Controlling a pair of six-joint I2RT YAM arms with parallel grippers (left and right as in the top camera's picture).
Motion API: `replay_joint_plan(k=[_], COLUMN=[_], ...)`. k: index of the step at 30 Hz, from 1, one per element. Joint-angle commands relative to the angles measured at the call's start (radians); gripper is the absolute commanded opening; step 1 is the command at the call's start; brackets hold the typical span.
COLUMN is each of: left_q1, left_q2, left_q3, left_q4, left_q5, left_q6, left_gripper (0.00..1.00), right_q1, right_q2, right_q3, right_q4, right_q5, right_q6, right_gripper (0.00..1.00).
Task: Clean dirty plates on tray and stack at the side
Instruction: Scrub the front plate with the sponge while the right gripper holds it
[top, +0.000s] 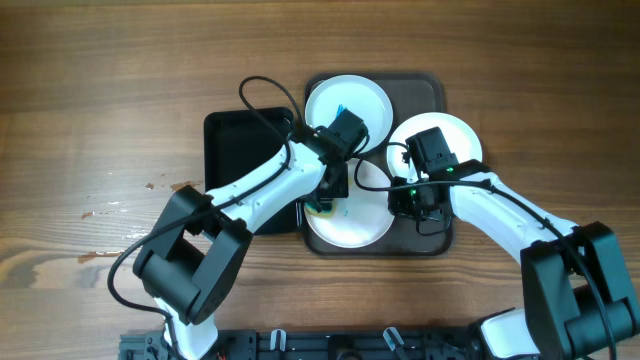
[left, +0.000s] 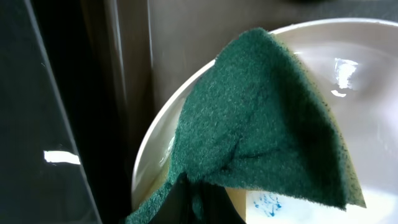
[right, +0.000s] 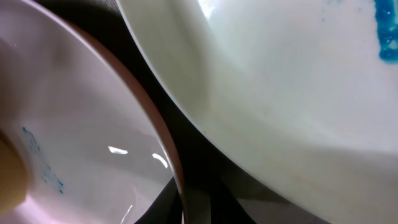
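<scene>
Three white plates lie on the brown-grey tray (top: 427, 88): a far one (top: 352, 95), a right one (top: 458, 135) and a near one (top: 355, 228). My left gripper (top: 323, 203) is shut on a green sponge (left: 261, 124) and holds it over the near plate's left part (left: 373, 118), beside a blue smear (left: 267, 204). My right gripper (top: 413, 207) is part open around the near plate's right rim (right: 93, 106), one finger on each side (right: 186, 205). The right plate (right: 280, 74) shows a blue smear and lies close above that rim.
A glossy black tray (top: 245, 150) lies against the brown tray's left side, close to the sponge in the left wrist view (left: 37, 124). Bare wooden table (top: 100, 120) surrounds both trays. The two arms crowd the near plate.
</scene>
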Motion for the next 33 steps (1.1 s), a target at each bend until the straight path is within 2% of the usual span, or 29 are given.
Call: replay_joint_plan(k=[1, 4, 7, 11, 15, 17, 19, 22, 26, 29, 30, 31, 33], left_q1=[0.014, 0.005, -0.027, -0.044, -0.042, -0.041, -0.04, -0.039, -0.029, -0.012, 0.002, 0.031, 0.052], left_q2=[0.019, 0.029, 0.091, 0.116, 0.112, 0.112, 0.112, 0.112, 0.11, 0.11, 0.11, 0.11, 0.11], left_q3=[0.03, 0.025, 0.024, 0.024, 0.024, 0.024, 0.024, 0.024, 0.024, 0.024, 0.024, 0.024, 0.024], left_q4=[0.008, 0.092, 0.209, 0.255, 0.324, 0.312, 0.277, 0.154, -0.018, -0.023, -0.027, -0.022, 0.007], left_q5=[-0.063, 0.114, 0.364, 0.546, 0.678, 0.653, 0.566, 0.32, -0.134, -0.24, -0.256, -0.227, -0.103], left_q6=[0.042, 0.042, 0.042, 0.043, 0.045, 0.045, 0.045, 0.045, 0.045, 0.028, -0.011, -0.05, -0.048], left_gripper=[0.04, 0.04, 0.04, 0.04, 0.04, 0.04, 0.04, 0.04, 0.04, 0.04, 0.04, 0.04, 0.04], right_q1=[-0.001, -0.001, -0.001, -0.001, -0.001, -0.001, -0.001, -0.017, -0.029, -0.029, -0.029, -0.029, -0.029], right_q2=[0.023, 0.023, 0.023, 0.023, 0.023, 0.023, 0.023, 0.023, 0.024, 0.024, 0.024, 0.024, 0.024], right_q3=[-0.013, -0.013, -0.013, -0.013, -0.013, -0.013, -0.013, -0.013, -0.014, -0.015, -0.015, -0.016, -0.016], right_q4=[-0.01, -0.01, -0.01, -0.01, -0.013, -0.016, -0.008, -0.007, -0.018, -0.029, -0.034, -0.041, -0.042], right_q5=[0.044, 0.044, 0.044, 0.044, 0.044, 0.044, 0.063, 0.124, 0.123, 0.124, 0.124, 0.124, 0.124], right_q6=[0.006, 0.006, 0.006, 0.004, 0.003, 0.005, 0.006, 0.036, 0.003, 0.003, 0.003, 0.0, -0.022], right_gripper=[0.17, 0.17, 0.17, 0.16, 0.08, 0.04, 0.04, 0.04, 0.04, 0.04, 0.04, 0.04, 0.04])
